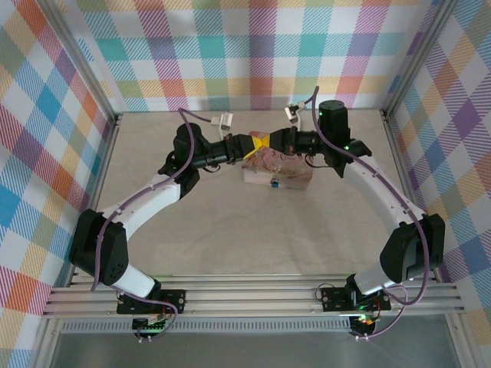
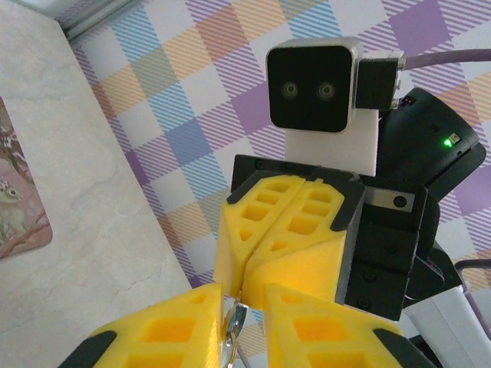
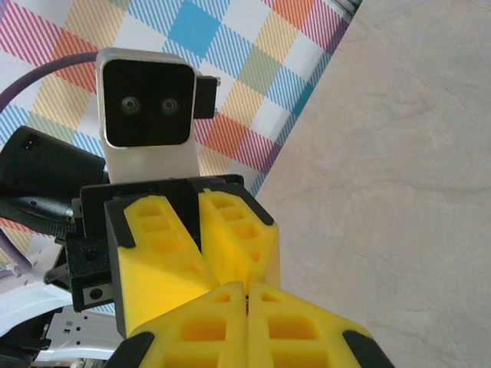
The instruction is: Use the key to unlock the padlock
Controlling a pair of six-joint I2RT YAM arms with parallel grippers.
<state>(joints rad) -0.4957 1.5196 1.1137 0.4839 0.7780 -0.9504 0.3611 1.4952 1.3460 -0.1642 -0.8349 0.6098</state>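
Arm bases: from my station I see both bolted at the near edge of the bench (image 1: 215,238), the left arm (image 1: 146,203) and right arm (image 1: 383,192) curving inward to meet over the middle.

Pink box: it lies flat on the bench, just nearer than the spot where the hands meet, and its corner also shows at the edge of my left wrist view.

Padlock: I make out the padlock (image 1: 272,182) as a tiny blue-teal speck at the near edge of the pink box (image 1: 288,170), apart from both hands; it is too small for me to read whether its shackle is open.

Left hand: the left hand (image 2: 244,307) has its yellow fingers drawn in to a narrow gap, still part open around a small silvery metal piece that I take for the key (image 2: 232,326).

Right hand: the right hand (image 3: 247,310) has its yellow fingers pressed flat together. A thin dark sliver sits at the seam, and I cannot tell what it is.

Meeting point: the two hands point straight at each other, tips touching or nearly so, raised above the bench.

Wrist camera: the right arm's camera (image 2: 314,84) stares back into my left wrist view.

Far side: plaid walls (image 1: 253,54) enclose the bench.
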